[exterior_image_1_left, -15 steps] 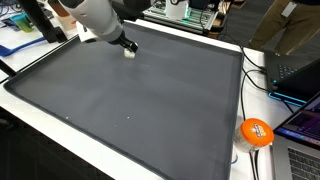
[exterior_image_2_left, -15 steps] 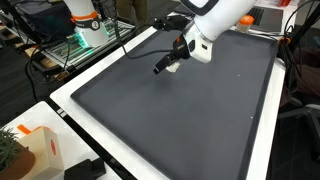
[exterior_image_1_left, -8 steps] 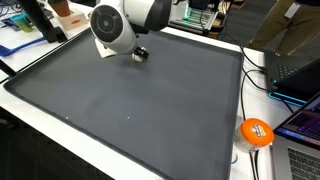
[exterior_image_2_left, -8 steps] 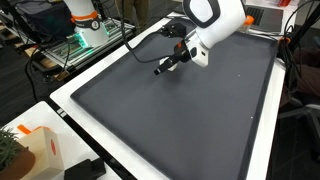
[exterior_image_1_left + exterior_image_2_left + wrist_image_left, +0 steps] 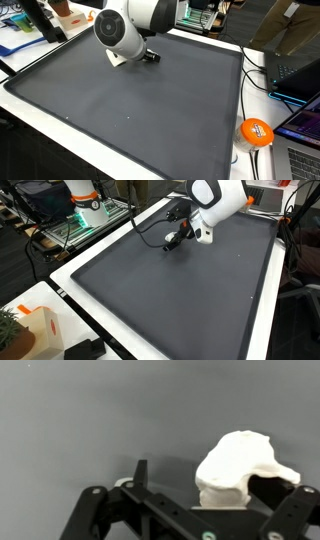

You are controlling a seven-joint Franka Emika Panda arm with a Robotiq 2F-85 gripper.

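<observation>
1. Gripper [image 5: 197, 500]: in the wrist view we see the jaws spread wide, one finger low at each side of the picture. Nothing is clamped between them.
2. White lump [image 5: 240, 460]: crumpled and irregular in outline. It lies on the grey mat [image 5: 90, 410] between the jaws, close to the finger on the right of that view. We cannot tell whether it touches that finger.
3. In both exterior views the gripper [image 5: 150, 56] [image 5: 170, 242] hangs low over the mat [image 5: 140, 115] [image 5: 190, 295], near one edge of it and tilted rather than plumb.
4. We can pick out the lump in an exterior view, between the gripper fingers.
5. The mat fills most of a white-rimmed table [image 5: 50, 116].
6. In an exterior view a jar with an orange lid [image 5: 256, 131] sits off the mat beside some cables, well apart from the gripper.
</observation>
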